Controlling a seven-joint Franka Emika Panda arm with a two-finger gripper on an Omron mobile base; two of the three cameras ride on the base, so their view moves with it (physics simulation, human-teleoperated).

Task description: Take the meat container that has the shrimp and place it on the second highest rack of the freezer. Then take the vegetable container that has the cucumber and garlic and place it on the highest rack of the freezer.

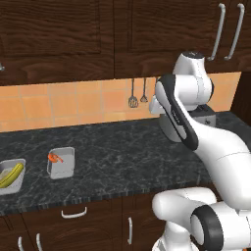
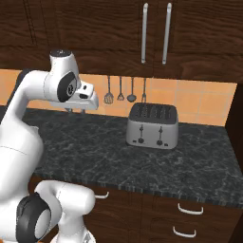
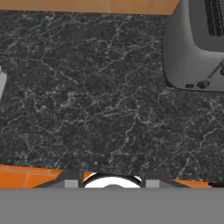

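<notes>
Arm raised above the dark marbled stone bench (image 1: 127, 162), both trays at its left end.

Left base view: small orange-red shrimp (image 1: 55, 158) in a grey square tray (image 1: 62, 163); yellow-green cucumber (image 1: 11, 175) in a second tray (image 1: 13, 184) further left. Right base view: claw (image 2: 76, 110) hangs over the bench, left of the silver toaster (image 2: 152, 125); its state I cannot tell. Hand view: bench and toaster below.

No text, label, brand, number or sign can be read on anything in these views.
</notes>
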